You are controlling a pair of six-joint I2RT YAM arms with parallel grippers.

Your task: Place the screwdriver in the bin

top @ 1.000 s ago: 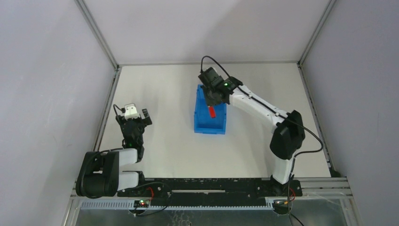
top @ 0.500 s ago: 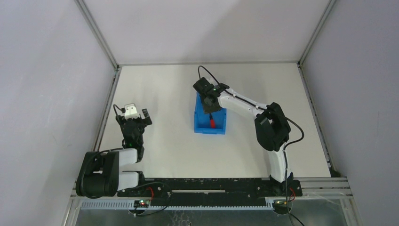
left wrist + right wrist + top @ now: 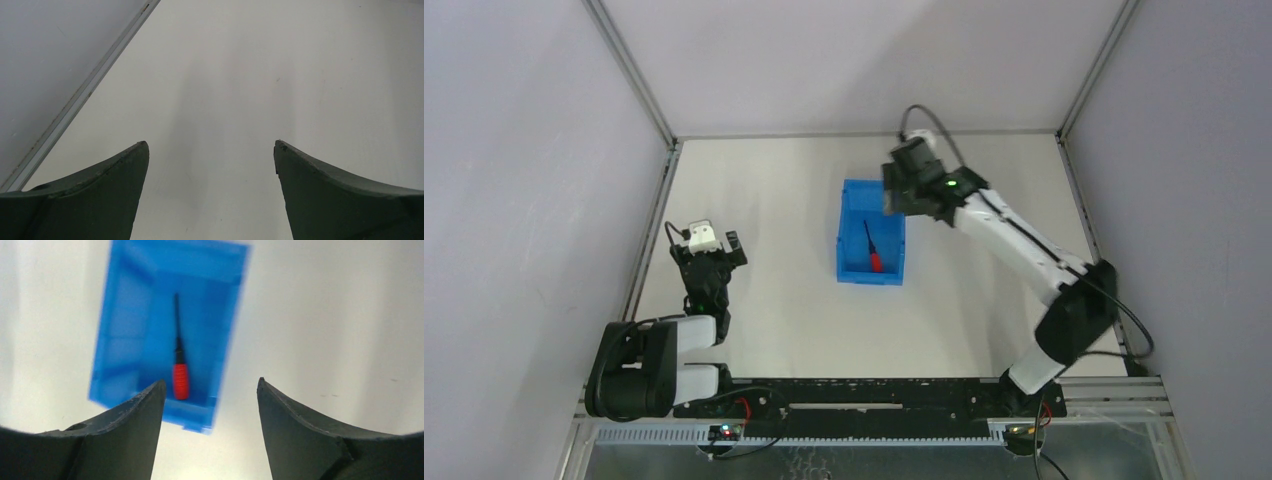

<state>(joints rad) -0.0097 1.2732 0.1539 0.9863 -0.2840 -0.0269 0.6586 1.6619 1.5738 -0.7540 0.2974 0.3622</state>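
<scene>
The right jaws stand wide apart with nothing between them. In the right wrist view they stand above and to one side of the bin (image 3: 125,305), clear of its walls. The left jaws are also spread wide and hold nothing, and bare worktop (image 3: 225,75), a metal rail and a side wall show beyond them.

Below the right jaws and to one side, the screwdriver (image 3: 178,347) lies flat on the floor of the bin. Its red handle is toward the near short wall and its dark shaft points toward the far one. In the top view it rests a little right of the middle of the bin (image 3: 854,215), touching neither long wall as far as can be told. By the look of it, the task's thing is already where it belongs.

If it had to be picked up again, the screwdriver looks light and stiff, so it should neither bend nor need a hard squeeze. Being round, it will likely roll or swivel if nudged from one side. The red handle is the place to grip it, across its thickest part, since the thin shaft offers little surface and would probably slip. The tall walls of the bin leave room for a straight-down approach only.

There is one screwdriver, one bin, two arms and two sets of jaws. The right arm (image 3: 1014,235) reaches out beside the bin, while the left arm (image 3: 699,300) is folded near its base, well apart from it.
</scene>
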